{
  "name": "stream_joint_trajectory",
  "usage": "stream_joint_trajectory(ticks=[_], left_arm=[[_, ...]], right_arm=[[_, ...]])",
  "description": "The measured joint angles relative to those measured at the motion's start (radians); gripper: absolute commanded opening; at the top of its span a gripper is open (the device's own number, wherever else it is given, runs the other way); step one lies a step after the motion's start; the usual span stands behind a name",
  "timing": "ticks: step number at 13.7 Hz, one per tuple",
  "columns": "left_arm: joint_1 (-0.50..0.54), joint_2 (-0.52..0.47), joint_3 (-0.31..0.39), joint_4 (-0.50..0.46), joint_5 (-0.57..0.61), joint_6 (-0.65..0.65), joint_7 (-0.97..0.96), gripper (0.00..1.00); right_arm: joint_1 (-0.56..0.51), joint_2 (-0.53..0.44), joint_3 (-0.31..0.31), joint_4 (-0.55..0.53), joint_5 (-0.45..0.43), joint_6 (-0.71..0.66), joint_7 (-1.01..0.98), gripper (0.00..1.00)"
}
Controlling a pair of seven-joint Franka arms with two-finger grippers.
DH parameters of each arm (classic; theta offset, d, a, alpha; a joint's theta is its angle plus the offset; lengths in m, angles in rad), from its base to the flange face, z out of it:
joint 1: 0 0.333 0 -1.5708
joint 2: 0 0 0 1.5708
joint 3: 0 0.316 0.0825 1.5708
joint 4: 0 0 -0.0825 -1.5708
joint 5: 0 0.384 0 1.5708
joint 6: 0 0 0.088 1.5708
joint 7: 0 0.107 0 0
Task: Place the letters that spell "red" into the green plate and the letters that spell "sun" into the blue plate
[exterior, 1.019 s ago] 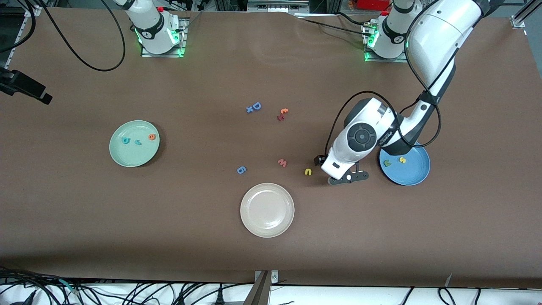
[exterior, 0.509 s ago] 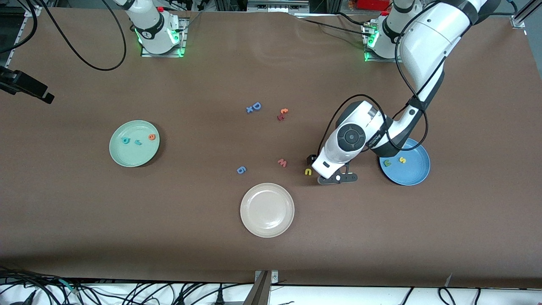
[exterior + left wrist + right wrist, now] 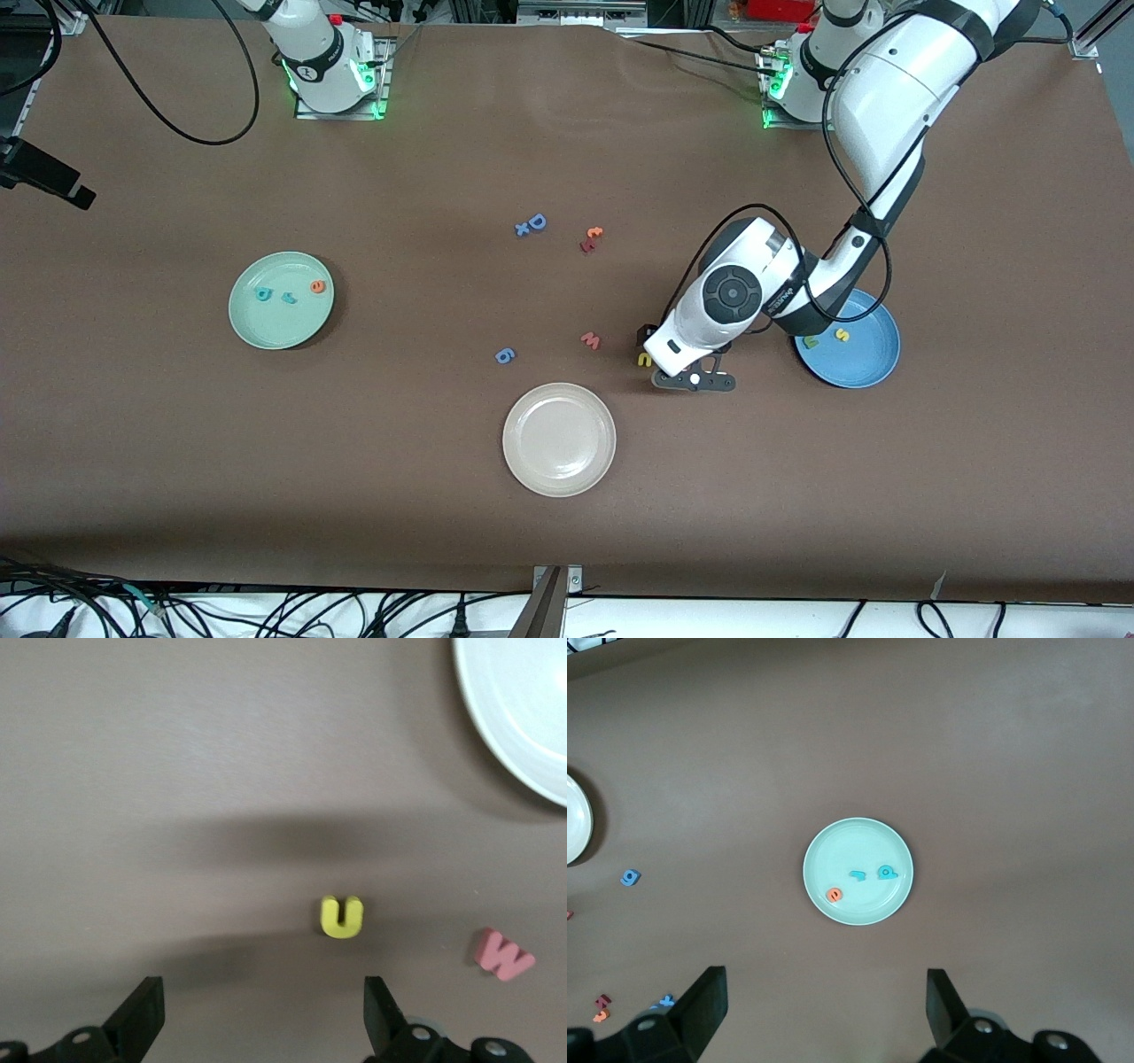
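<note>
On brown table, left gripper spread over yellow arch letter, right gripper spread above green plate.

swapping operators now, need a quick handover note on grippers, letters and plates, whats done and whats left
Left gripper: open, low over the yellow arch-shaped foam letter on the table, between the pink foam w and the round sky-blue plate.
Right gripper: open, waiting high above the round mint-green plate.
Done: orange e, teal r and teal d in the green plate; yellow s and green arch letter in the blue plate.
Left: move the yellow arch letter into the blue plate.
</note>
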Motion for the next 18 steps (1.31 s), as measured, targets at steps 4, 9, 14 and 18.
stream_joint_trajectory(ticks=[4, 9, 14, 18], left_arm=[[-0.08, 0.055, 0.05, 0.07, 0.001, 0.0, 0.026, 0.99], [-0.156, 0.102, 0.124, 0.12, 0.001, 0.0, 0.038, 0.95], [-0.156, 0.111, 0.127, 0.126, 0.001, 0.0, 0.04, 0.94], [-0.157, 0.12, 0.127, 0.129, 0.001, 0.004, 0.04, 0.94]], right_arm=[[0.0, -0.001, 0.0, -0.001, 0.0, 0.0, 0.0, 1.0], [-0.001, -0.001, -0.001, -0.001, 0.0, 0.0, 0.0, 1.0], [-0.001, -0.001, -0.001, -0.001, 0.0, 0.0, 0.0, 1.0], [-0.002, -0.001, -0.006, -0.001, 0.0, 0.0, 0.0, 1.0]])
